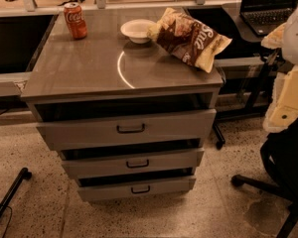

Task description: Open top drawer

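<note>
A: Though crowded up top, looks tidy below. Found the top drawer (79, 131)?

B: Yes. Directly under the counter (79, 68), highest of three grey fronts, also widest and tallest. Small black bar handle (130, 128) at centre.

A: Shut or pulled out?

B: Hard to call. Dark gap between counter edge and drawer front. Similar gaps above the middle drawer (99, 165) and the bottom drawer (104, 190), both narrower and shallower.

A: And the tool (288, 100)?

B: Far right edge of view, pale and bulky, about level with the top drawer's front. Well apart from the cabinet, touching no handle. Open.

A: On the counter?

B: Red soda can (75, 20) upright at the back left corner. White bowl (136, 30) near back centre. Chip bag (188, 38) just right of the bowl, overlapping its rim and hanging past the counter's right edge.

A: Elsewhere?

B: Laptop (268, 6) at top right on a dark desk. Black legs on castors (258, 183) on the speckled floor at lower right.
</note>
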Controlling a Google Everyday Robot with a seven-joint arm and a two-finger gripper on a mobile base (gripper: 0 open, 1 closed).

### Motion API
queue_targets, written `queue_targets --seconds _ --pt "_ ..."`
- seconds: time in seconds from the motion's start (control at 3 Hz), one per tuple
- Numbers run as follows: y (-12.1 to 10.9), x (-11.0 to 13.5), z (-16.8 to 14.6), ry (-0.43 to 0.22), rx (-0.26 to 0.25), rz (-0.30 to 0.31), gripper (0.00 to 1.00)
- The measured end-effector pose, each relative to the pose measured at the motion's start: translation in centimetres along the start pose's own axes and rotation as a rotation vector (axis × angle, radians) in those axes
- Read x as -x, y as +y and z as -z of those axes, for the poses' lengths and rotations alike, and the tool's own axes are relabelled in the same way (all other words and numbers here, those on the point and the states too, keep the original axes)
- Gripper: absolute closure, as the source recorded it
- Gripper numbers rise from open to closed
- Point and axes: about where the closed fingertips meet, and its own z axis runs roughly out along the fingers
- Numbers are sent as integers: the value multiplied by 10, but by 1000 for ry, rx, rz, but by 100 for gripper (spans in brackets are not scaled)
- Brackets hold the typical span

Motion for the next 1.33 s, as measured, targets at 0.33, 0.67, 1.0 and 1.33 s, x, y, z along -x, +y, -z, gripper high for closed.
queue_targets --seconds 0.33,0.67,1.0,1.33 --pt "6 7 -11 -34 12 25 0" --pt "6 7 -11 -33 12 25 0" --pt "12 14 -27 -21 34 61 0" --pt "28 37 -57 -36 65 144 0"
